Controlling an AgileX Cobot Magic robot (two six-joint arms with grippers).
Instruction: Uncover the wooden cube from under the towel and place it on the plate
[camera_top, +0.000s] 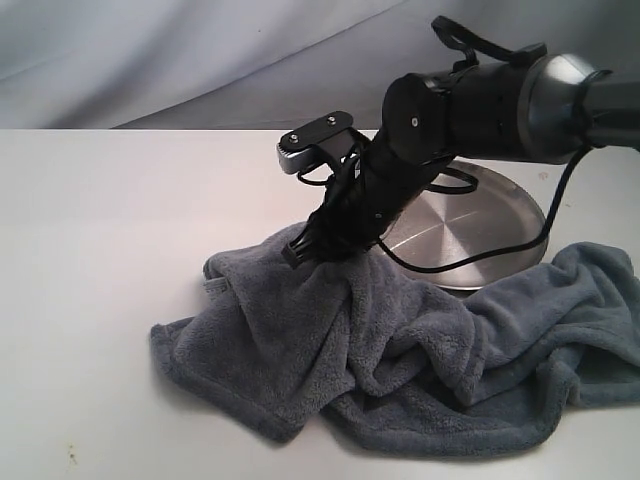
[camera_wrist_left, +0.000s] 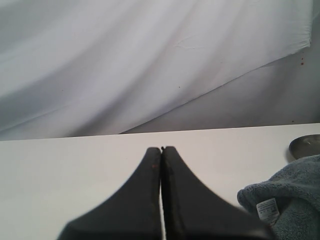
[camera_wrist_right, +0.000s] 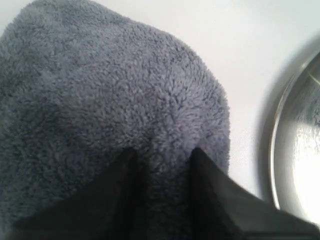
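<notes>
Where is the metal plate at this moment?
In the exterior view the plate sits on the table right of centre, just behind the towel, partly hidden by the right arm.

**Setting.** A matte white table (camera_top: 90, 230) spreads beneath and to every side of the right gripper (camera_top: 305, 252). A few dark specks (camera_top: 70, 455) mark it well away from that gripper, on the side opposite the backdrop. Beyond the gripper, past the table's far edge, a pale grey-white backdrop cloth (camera_top: 180, 50) hangs in long slanting folds. Ahead of the left gripper (camera_wrist_left: 161, 149), the diagonal edge (camera_wrist_left: 240, 78) of one cloth layer overlaps a greyer layer (camera_wrist_left: 260, 105). Light is soft and even; shadows on the table are faint.
</notes>
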